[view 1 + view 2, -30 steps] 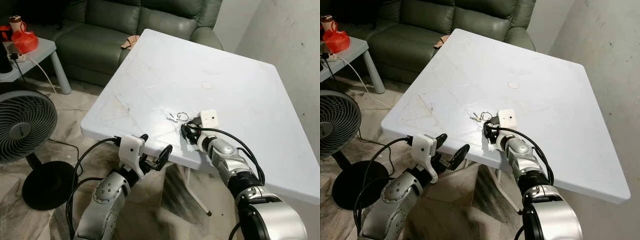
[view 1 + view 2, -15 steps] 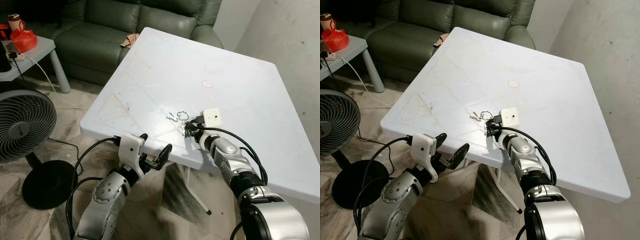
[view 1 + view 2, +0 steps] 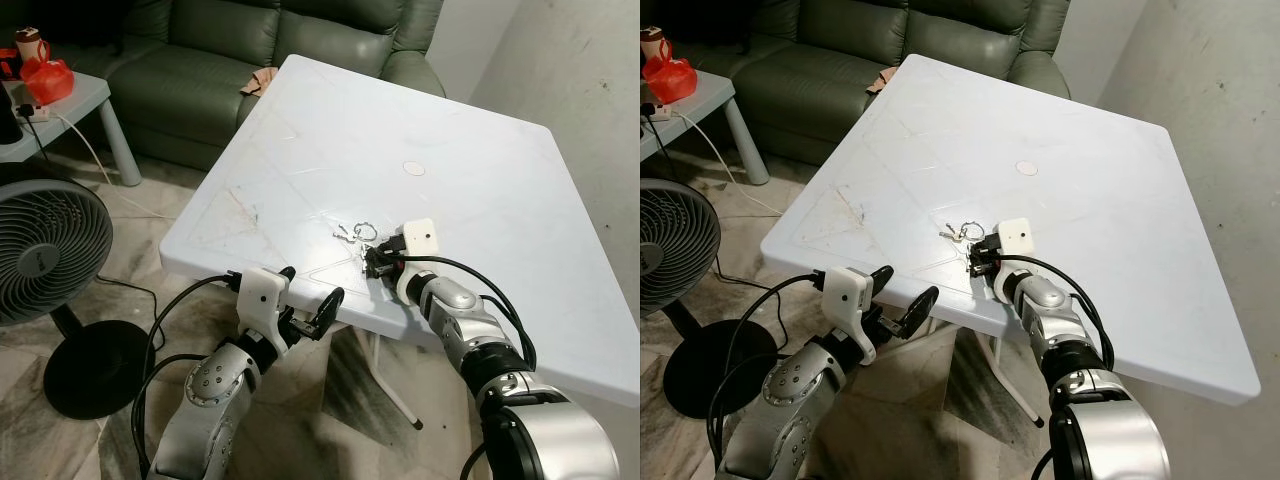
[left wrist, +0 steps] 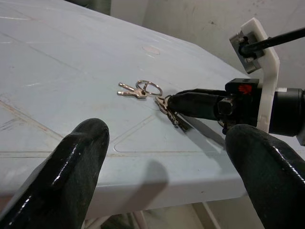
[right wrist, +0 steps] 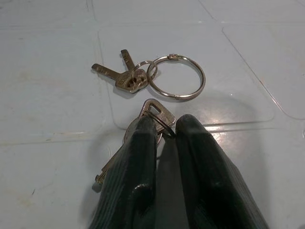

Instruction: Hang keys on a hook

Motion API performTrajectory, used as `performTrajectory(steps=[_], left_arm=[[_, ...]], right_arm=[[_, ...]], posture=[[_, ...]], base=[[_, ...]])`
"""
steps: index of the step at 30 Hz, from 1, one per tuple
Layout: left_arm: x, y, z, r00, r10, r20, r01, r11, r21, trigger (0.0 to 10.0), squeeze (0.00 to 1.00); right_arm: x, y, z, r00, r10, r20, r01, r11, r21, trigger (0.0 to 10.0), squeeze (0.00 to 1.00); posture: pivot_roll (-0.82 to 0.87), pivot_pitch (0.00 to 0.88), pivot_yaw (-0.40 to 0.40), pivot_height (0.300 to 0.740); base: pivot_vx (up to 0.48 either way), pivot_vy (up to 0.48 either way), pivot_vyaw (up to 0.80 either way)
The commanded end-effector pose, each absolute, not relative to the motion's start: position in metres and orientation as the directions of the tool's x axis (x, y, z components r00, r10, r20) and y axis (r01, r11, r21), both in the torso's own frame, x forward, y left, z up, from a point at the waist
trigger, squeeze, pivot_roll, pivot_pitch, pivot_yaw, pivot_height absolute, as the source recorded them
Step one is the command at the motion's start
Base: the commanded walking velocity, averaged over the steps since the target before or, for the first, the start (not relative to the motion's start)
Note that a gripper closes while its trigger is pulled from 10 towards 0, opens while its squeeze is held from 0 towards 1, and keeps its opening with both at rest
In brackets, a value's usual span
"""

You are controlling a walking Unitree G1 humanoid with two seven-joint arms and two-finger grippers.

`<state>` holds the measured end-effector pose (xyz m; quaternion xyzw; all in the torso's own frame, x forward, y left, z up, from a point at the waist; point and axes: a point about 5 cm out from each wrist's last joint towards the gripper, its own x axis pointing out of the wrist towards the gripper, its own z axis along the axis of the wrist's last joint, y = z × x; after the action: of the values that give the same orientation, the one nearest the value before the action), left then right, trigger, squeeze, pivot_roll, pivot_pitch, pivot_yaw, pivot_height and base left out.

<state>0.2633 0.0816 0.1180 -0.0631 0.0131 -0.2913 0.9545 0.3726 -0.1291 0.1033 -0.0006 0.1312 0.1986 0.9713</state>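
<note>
Keys (image 3: pixel 357 233) lie on table (image 3: pixel 480 190) near its near edge. Sofa (image 3: pixel 250 50) beyond far-left corner. Fan (image 3: pixel 45 260) on floor, left. Side table (image 3: pixel 60 105) far left.

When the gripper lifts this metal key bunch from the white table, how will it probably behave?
The metal key bunch is several loose keys linked by a large ring, so it will probably dangle and swing. The right gripper has its tips slightly apart at a small key ring, so it may slip.

White plastic table (image 3: pixel 480 190), scuffed top. Keys (image 5: pixel 147 81) on big ring lie flat near front edge, approx 6 o'clock from small round mark (image 3: pixel 413 168) at centre. Right gripper (image 5: pixel 164 131) rests w/ tips slightly apart at small key ring.
</note>
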Motion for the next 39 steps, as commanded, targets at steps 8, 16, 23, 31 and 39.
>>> performTrajectory(steps=[8,16,23,31,39], left_arm=[[0.264,0.075,0.121,0.824,-0.567,0.018,0.565,0.817,-0.112,10.0,0.0],[0.265,0.075,0.121,0.825,-0.564,0.02,0.563,0.819,-0.11,10.0,0.0],[0.266,0.075,0.122,0.829,-0.558,0.022,0.557,0.823,-0.111,10.0,0.0],[0.266,0.073,0.121,0.83,-0.558,0.021,0.557,0.823,-0.11,10.0,0.0],[0.268,0.073,0.122,0.835,-0.549,0.025,0.549,0.83,-0.103,10.0,0.0]], right_arm=[[0.376,-0.138,0.111,0.915,0.349,-0.203,-0.345,0.937,0.053,0.0,0.0],[0.376,-0.14,0.112,0.916,0.354,-0.19,-0.351,0.935,0.054,0.0,0.0],[0.377,-0.138,0.114,0.917,0.356,-0.177,-0.348,0.934,0.077,0.0,0.0],[0.378,-0.139,0.111,0.922,0.319,-0.219,-0.319,0.947,0.034,5.6,0.0],[0.382,-0.139,0.129,0.928,0.362,-0.092,-0.35,0.928,0.125,10.0,0.0]], posture=[[0.09,0.124,-0.181,0.74],[0.08,0.122,-0.182,0.74],[0.09,0.12,-0.186,0.74],[0.09,0.105,-0.193,0.74],[0.09,0.099,-0.194,0.74]], base=[[0.0,0.0,0.0],[0.0,0.0,0.0],[0.0,0.0,0.0],[0.0,0.0,0.0],[0.0,0.0,0.0]])
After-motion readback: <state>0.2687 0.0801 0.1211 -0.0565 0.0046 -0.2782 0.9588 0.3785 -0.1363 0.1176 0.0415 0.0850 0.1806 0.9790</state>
